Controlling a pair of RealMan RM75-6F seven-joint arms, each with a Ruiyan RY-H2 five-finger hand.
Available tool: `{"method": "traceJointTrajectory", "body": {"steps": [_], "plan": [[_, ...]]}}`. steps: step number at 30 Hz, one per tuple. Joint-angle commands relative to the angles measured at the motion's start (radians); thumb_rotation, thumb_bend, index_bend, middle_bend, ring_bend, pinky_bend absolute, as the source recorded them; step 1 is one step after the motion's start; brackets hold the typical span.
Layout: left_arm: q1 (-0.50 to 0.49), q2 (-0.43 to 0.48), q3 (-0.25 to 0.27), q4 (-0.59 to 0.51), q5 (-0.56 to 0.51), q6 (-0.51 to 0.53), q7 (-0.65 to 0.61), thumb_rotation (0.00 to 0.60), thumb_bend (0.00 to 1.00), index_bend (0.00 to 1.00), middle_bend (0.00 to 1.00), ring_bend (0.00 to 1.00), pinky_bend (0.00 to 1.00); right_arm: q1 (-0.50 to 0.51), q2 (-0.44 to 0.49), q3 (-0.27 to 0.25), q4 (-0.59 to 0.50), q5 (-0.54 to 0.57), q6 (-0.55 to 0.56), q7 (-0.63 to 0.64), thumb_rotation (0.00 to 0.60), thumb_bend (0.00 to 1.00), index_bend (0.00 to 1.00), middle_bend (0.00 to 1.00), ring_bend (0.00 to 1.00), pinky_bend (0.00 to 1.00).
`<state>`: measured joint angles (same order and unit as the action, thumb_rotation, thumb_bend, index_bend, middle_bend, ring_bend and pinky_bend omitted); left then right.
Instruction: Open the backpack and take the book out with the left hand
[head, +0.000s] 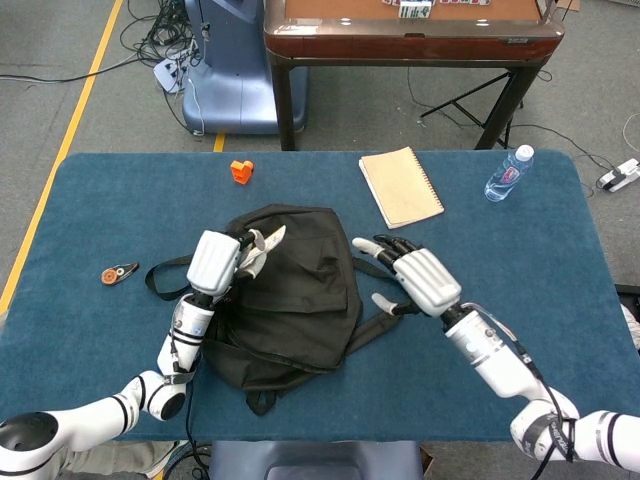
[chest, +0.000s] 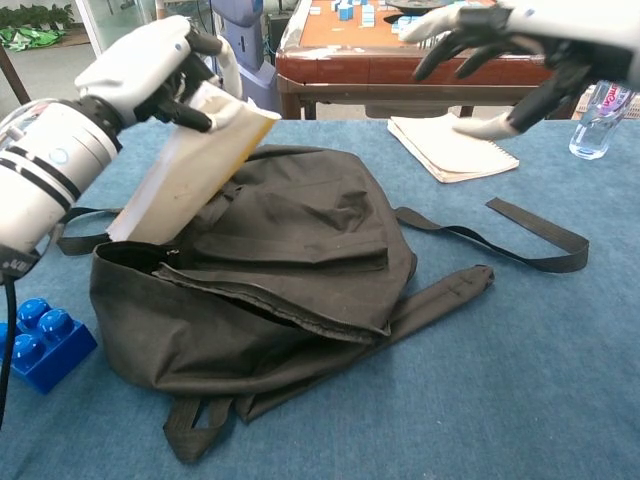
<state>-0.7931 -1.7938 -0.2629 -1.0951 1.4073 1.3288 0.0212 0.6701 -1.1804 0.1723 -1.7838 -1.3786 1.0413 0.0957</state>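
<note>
A blue-covered table (head: 560, 300) carries the black backpack (head: 300, 300), lying flat with its mouth slack toward you. Your left hand (chest: 150, 65) grips the book (chest: 190, 165), fingers curled over its top edge; the book is tilted, its lower end at the bag's opening, apparently just clear of it. Your right hand (head: 415, 275) hovers above the strap (chest: 540, 235), fingers spread, holding nothing. Carry the book leftward, away from the bag, keep the grip firm, and set it down flat short of the blue block (chest: 35, 340).
</note>
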Motion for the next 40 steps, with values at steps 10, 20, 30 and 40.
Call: {"method": "traceJointTrajectory", "body": {"steps": [10, 20, 30, 40], "plan": [[0.087, 0.291, -0.045, -0.504, -0.284, -0.178, 0.209, 0.233, 0.19, 0.20, 0.32, 0.27, 0.39, -0.078, 0.122, -0.021, 0.015, 0.109, -0.007, -0.041, 0.600, 0.32, 0.10, 0.23, 0.09, 0.14], [0.182, 0.423, -0.002, -0.441, -0.257, -0.128, 0.165, 0.600, 0.19, 0.30, 0.32, 0.31, 0.39, -0.192, 0.151, -0.073, 0.074, 0.062, 0.080, 0.025, 0.600, 0.48, 0.24, 0.31, 0.20, 0.27], [0.352, 0.570, 0.103, -0.525, -0.228, 0.000, 0.211, 0.600, 0.24, 0.40, 0.36, 0.35, 0.39, -0.347, 0.188, -0.161, 0.125, -0.062, 0.242, 0.059, 0.600, 0.52, 0.34, 0.39, 0.30, 0.39], [0.509, 0.672, 0.203, -0.697, -0.172, 0.138, 0.268, 0.600, 0.24, 0.39, 0.36, 0.35, 0.39, -0.508, 0.185, -0.208, 0.082, -0.091, 0.420, 0.000, 0.600, 0.52, 0.34, 0.39, 0.30, 0.40]]}}
